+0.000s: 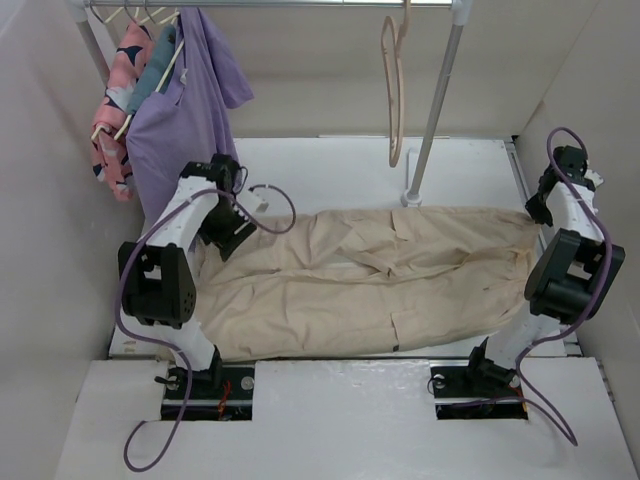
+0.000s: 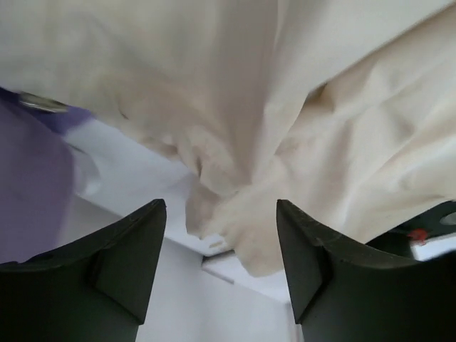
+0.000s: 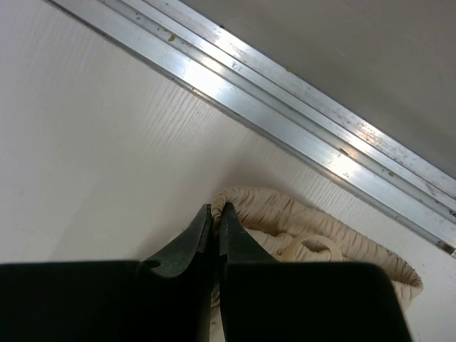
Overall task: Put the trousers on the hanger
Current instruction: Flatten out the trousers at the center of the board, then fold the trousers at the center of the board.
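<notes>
Trousers (image 1: 380,275) lie flat across the table (image 1: 330,165), and the hanger (image 1: 394,130) hangs empty on the rail (image 1: 300,4). Step judged: not yet gripping both ends, no lift yet. Left gripper (image 2: 221,260) is wide open with bunched cloth between its fingers. Right gripper (image 3: 216,214) is closed to a slit at the far edge; cannot tell if cloth is pinched. Next move calls for closing left on the bunch, checking the right grip, then raising both ends.

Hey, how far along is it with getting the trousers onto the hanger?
Nothing is done yet: the trousers lie spread on the table and the hanger hangs bare on the rail. In hand: the left gripper is open over one end, the right gripper shut beside the other. Left: lifting and draping them.
</notes>
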Controlling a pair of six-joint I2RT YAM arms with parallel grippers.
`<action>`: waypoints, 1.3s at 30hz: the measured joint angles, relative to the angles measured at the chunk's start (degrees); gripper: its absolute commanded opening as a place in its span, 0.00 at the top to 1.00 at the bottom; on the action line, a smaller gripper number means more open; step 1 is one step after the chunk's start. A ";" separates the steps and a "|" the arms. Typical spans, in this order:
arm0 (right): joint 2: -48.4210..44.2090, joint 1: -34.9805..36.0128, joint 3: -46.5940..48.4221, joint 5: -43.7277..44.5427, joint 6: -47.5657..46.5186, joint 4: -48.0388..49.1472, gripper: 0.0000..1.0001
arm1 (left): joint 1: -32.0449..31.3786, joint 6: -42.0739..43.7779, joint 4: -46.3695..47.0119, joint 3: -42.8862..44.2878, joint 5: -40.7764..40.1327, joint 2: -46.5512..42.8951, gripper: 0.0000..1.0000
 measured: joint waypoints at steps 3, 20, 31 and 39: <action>1.84 0.00 0.61 0.24 -0.90 -0.07 1.00 | 0.33 -1.03 0.50 11.15 5.99 3.72 0.40; 11.26 2.45 8.37 0.11 -4.09 -0.13 1.00 | 1.75 -10.93 13.46 20.72 0.68 22.88 0.37; 11.61 2.34 9.01 -0.52 -4.70 -0.13 1.00 | 6.95 -9.94 15.08 17.33 -4.15 24.26 0.41; 11.61 2.34 9.01 -0.52 -4.87 -0.13 1.00 | 7.93 -8.74 13.42 15.76 -2.51 25.03 1.00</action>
